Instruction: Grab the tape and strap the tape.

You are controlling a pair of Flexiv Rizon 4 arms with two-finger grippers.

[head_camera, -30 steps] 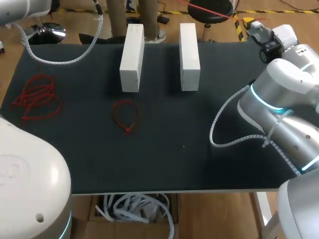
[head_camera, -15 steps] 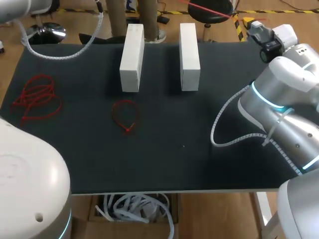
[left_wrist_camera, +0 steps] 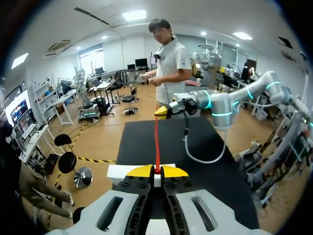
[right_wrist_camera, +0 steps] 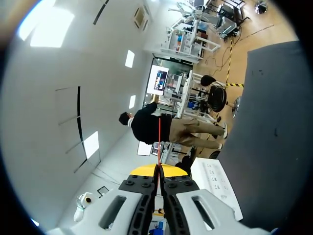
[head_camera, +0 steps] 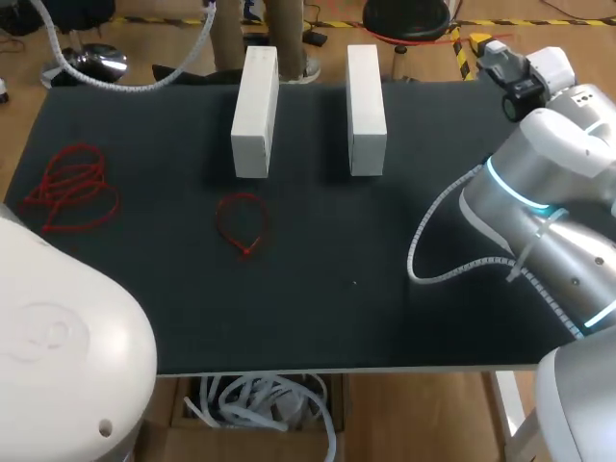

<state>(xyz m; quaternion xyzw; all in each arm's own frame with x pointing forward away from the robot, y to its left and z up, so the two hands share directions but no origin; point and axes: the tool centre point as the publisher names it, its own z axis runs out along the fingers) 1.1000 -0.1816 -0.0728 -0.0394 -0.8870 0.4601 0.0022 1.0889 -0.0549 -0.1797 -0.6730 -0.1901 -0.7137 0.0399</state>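
A thin red tape (left_wrist_camera: 157,142) runs slack from my left gripper (left_wrist_camera: 156,171), whose yellow tips are shut on one end, across to my right gripper (left_wrist_camera: 164,111), which pinches the other end above the black table (left_wrist_camera: 142,142). In the right wrist view the same tape (right_wrist_camera: 159,142) rises straight out of the shut right gripper (right_wrist_camera: 159,167). In the head view the right gripper (head_camera: 489,47) sits past the table's far right corner; the left gripper is out of that view. A closed red tape loop (head_camera: 242,223) lies on the mat.
Two white blocks (head_camera: 255,111) (head_camera: 366,108) stand side by side at the back middle of the table. A heap of red tapes (head_camera: 72,188) lies at the left edge. My right arm's cable (head_camera: 428,241) hangs over the right side.
My left arm has drawn out of the head view's top left corner, and its shoulder fills more of the lower left. The right arm has kept still.
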